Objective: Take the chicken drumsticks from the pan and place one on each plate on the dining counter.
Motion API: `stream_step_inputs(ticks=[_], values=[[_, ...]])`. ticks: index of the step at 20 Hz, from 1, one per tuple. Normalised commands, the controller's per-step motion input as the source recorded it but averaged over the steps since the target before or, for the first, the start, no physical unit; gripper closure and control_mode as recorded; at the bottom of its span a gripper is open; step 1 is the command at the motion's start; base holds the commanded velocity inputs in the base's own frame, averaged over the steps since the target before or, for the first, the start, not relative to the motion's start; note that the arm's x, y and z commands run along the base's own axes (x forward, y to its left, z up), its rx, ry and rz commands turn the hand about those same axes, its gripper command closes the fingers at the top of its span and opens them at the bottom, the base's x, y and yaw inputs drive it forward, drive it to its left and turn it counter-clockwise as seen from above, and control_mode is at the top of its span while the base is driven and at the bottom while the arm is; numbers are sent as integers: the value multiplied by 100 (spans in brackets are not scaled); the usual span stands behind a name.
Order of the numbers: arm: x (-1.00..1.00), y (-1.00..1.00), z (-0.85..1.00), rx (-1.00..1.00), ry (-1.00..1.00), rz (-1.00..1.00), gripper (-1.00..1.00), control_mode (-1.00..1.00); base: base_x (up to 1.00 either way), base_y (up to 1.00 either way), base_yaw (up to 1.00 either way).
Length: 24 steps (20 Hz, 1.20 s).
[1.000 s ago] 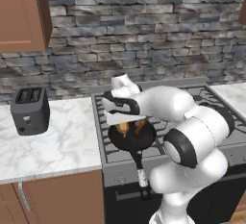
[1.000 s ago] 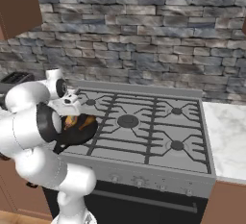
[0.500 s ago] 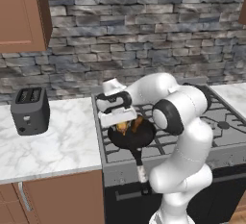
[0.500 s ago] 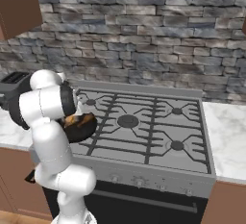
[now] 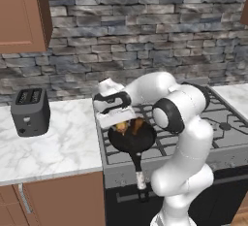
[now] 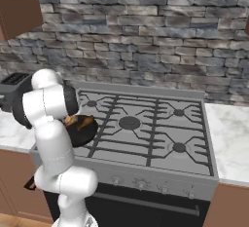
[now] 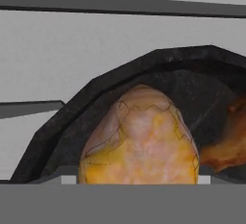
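The black pan (image 5: 134, 141) sits on the stove's front left burner, its handle (image 5: 137, 168) pointing toward me. Two golden-brown chicken drumsticks (image 5: 123, 127) (image 5: 139, 124) lie in it side by side. My gripper (image 5: 118, 121) hangs low over the pan's left part, right at the left drumstick; its fingertips are hidden. In the hand view that drumstick (image 7: 141, 146) looms very close between where the fingers stand, the other drumstick (image 7: 230, 141) to its right, the pan's rim (image 7: 96, 104) behind. The pan (image 6: 83, 131) peeks from behind my arm. The plates and the dining counter are out of view.
A black toaster (image 5: 30, 111) stands on the marble worktop (image 5: 58, 147) left of the stove (image 6: 146, 128). More marble worktop (image 6: 228, 133) lies right of it. The stone wall rises behind, with a wood cabinet (image 5: 22, 11) at the upper left.
My arm has folded further left and the hand has come down onto the pan's left side. The pan and both drumsticks have shifted slightly to the left.
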Motion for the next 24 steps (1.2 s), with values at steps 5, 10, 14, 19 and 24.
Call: stream_step_inputs(ticks=[5,10,14,19,24], values=[[-59,-21,52,2,-64,1,100,-100,0,0,0],[-59,-81,91,13,-45,1,100,-100,0,0,0],[-70,-100,58,31,-16,-10,100,-100,0,0,0],[-91,-96,19,25,-12,-14,100,-100,0,0,0],[-18,-25,0,5,1,-14,100,-100,0,0,0]])
